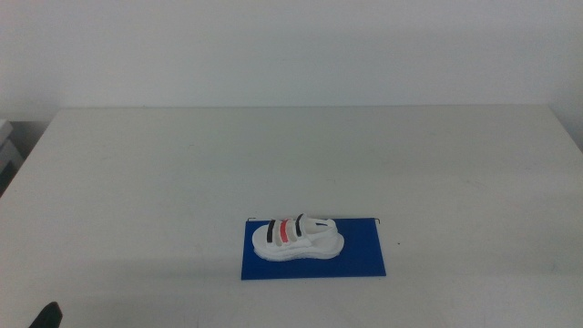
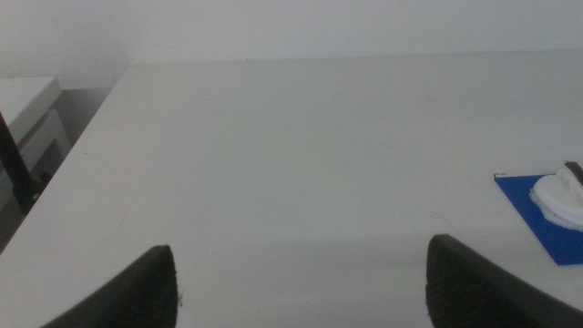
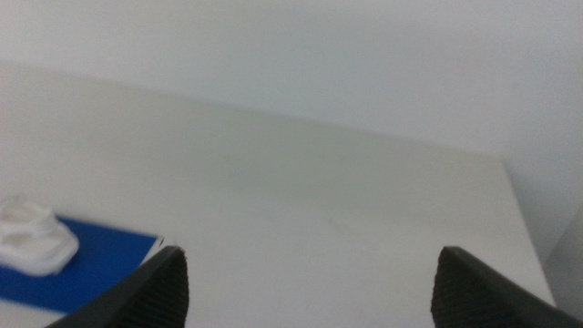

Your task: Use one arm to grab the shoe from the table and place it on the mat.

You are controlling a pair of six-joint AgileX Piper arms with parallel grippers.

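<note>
I see the white chunky-soled shoe (image 1: 297,239), black and red straps on top, lying on the blue mat (image 1: 360,257); left end effector (image 2: 301,287) and right end effector (image 3: 310,287) gape wide, holding nothing, above the surface (image 1: 182,173).

Bright, even, diffuse light leaves only faint soft shadows on the white surface (image 1: 301,155), and the right wrist view looks slightly blurred.

Shoe (image 3: 35,239) on mat (image 3: 86,266) (fingers (image 3: 155,290) wide apart)

Shoe (image 1: 298,238) on mat (image 1: 360,258), mat on table (image 1: 182,173) near front edge.
</note>
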